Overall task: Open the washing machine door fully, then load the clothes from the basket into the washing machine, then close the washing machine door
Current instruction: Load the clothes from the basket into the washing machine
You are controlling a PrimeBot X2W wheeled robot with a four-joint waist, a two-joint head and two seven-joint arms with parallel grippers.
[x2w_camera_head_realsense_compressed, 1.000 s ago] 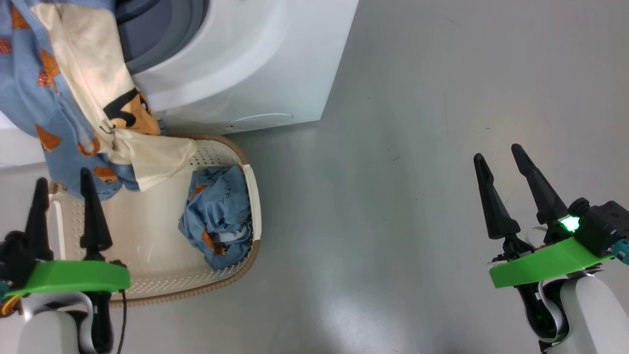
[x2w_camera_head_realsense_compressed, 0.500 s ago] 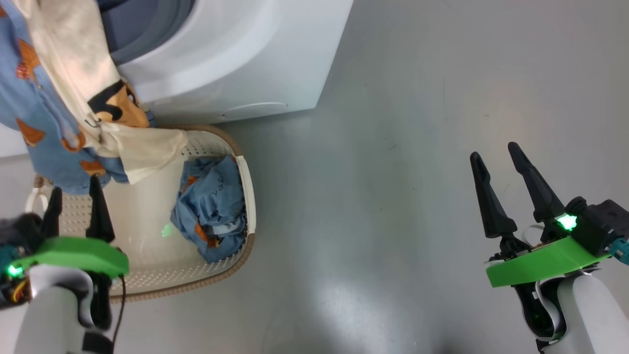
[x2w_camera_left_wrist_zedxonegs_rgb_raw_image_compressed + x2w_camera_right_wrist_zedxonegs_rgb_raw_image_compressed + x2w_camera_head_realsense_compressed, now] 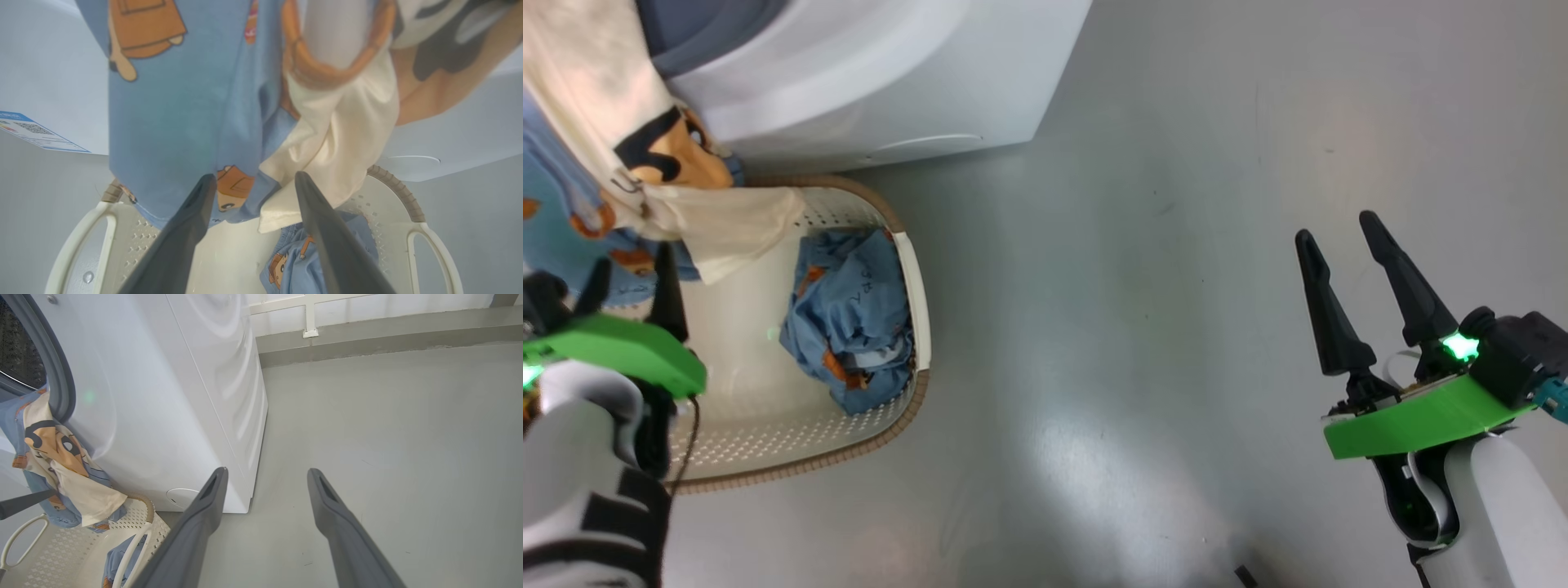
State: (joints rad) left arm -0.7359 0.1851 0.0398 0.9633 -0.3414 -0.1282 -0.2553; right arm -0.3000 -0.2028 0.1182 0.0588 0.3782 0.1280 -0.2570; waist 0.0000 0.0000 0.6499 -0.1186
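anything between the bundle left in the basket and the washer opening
Yes: a hanging garment drapes out of the washing machine's mouth down over the basket's far end, across the way up from the bundle.

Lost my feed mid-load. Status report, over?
Both open, empty: left gripper, right gripper. One garment hangs from washing machine mouth over basket; second bundle in basket. Garment drapes just ahead of left gripper.

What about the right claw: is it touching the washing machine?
Apart. The head view shows grey floor between the right claw and the washing machine.
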